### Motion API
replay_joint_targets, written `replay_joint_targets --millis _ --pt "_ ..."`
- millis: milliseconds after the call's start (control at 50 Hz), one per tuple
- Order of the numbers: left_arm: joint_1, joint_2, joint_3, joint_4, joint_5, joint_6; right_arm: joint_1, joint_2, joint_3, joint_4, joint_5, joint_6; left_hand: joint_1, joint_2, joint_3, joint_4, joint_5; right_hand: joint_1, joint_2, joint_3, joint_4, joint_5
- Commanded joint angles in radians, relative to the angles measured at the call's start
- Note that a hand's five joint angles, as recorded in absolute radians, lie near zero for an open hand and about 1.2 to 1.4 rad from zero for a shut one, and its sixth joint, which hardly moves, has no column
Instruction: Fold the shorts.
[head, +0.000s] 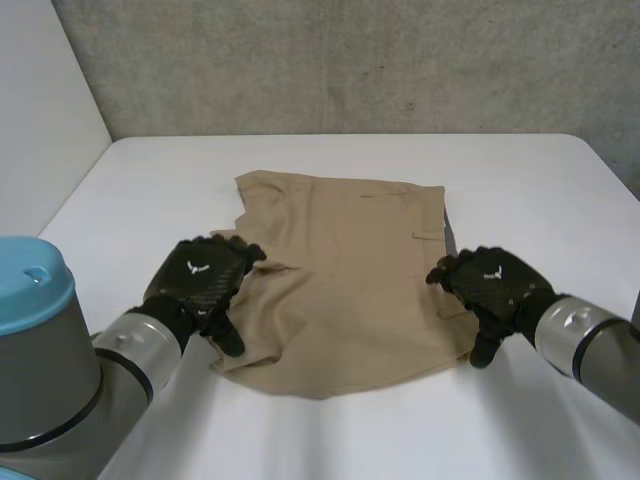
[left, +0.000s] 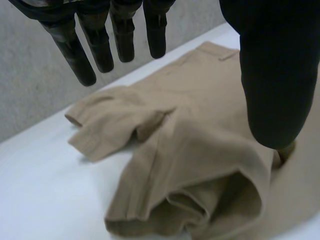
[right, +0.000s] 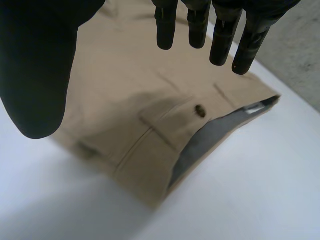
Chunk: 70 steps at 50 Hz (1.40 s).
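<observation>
**Shorts flat on table, both hands open at their sides**

Head view: tan shorts (head: 340, 280) lie spread in the middle of the white table (head: 150, 180), with a grey wall (head: 350, 60) behind. The left hand (head: 205, 275) is at the shorts' left edge, over the leg end, fingers spread and pointing toward the cloth. The right hand (head: 497, 285) is at the right edge, by the waistband, fingers also relaxed. Cannot tell from here whether either palm touches the cloth. This view gives the overall layout, one hand on each side and the shorts between them.

Left wrist view: this adds the hand detail. The left hand's fingers (left: 100, 47) are straight and apart, and its thumb (left: 272, 75) is held wide from them with nothing between, so it grips nothing. Under the palm are the shorts (left: 200, 130). One leg end (left: 100, 125) lies flat on the table (left: 35, 190), and a bunched fold (left: 200, 205) is heaped beside the thumb. The thumb tip is very close to the cloth, contact unclear.

Right wrist view: the right hand's fingers (right: 166, 30) are straight, the thumb (right: 35, 65) well apart from them, nothing held. Below them is the waist end of the shorts (right: 125, 75). This view adds the waistband with a dark button (right: 200, 110), and the grey lining (right: 210, 140) showing along the waistband edge, next to bare table (right: 250, 190).
</observation>
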Motion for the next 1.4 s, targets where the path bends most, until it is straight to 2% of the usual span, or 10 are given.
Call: replay_joint_targets --millis 20,240,400,700,780,840,880,1020,1260,1400 --pt "0.032 -0.090 -0.008 0.032 -0.002 -0.004 -0.045 0.021 0.108 -0.136 -0.033 -0.022 0.259 0.267 0.271 0.267 0.266 0.203 0.185 0.188 0.172 0.161" --pt "0.027 -0.146 0.001 0.086 -0.039 -0.001 -0.060 0.110 0.114 -0.258 -0.034 -0.054 0.409 0.416 0.421 0.416 0.416 0.385 0.367 0.370 0.354 0.343" --pt "0.039 -0.226 0.050 0.213 -0.117 0.029 -0.062 0.132 0.110 -0.302 -0.031 -0.088 0.559 0.566 0.571 0.566 0.566 0.869 0.851 0.854 0.838 0.827" --pt "0.131 -0.413 0.223 0.252 -0.119 0.184 -0.060 0.147 0.106 -0.310 -0.036 -0.088 0.553 0.561 0.565 0.560 0.560 0.829 0.811 0.814 0.798 0.787" --pt "0.134 -0.427 0.256 0.252 -0.120 0.189 -0.060 0.147 0.102 -0.310 -0.036 -0.090 0.512 0.520 0.524 0.520 0.519 1.196 1.179 1.181 1.165 1.155" --pt "0.133 -0.419 0.254 0.244 -0.123 0.189 -0.060 0.149 0.097 -0.307 -0.036 -0.090 0.164 0.171 0.176 0.171 0.171 1.197 1.180 1.183 1.167 1.156" --pt "0.133 -0.384 0.239 0.235 -0.122 0.189 -0.059 0.143 0.097 -0.305 -0.033 -0.085 -0.088 -0.081 -0.077 -0.081 -0.081 1.197 1.180 1.183 1.167 1.156" --pt "0.128 -0.183 0.112 0.206 -0.105 0.180 -0.054 0.140 0.096 -0.295 -0.019 -0.071 -0.117 -0.110 -0.105 -0.110 -0.110 1.197 1.180 1.183 1.167 1.156" --pt "0.095 0.122 -0.161 0.088 0.019 0.178 -0.053 0.138 0.044 -0.232 0.079 0.115 0.051 0.059 0.063 0.058 0.058 1.197 1.180 1.183 1.167 1.156" --pt "0.053 0.122 -0.218 -0.003 0.051 0.175 -0.057 0.135 0.024 -0.207 0.087 0.186 0.189 0.196 0.201 0.196 0.196 1.197 1.180 1.183 1.167 1.156"
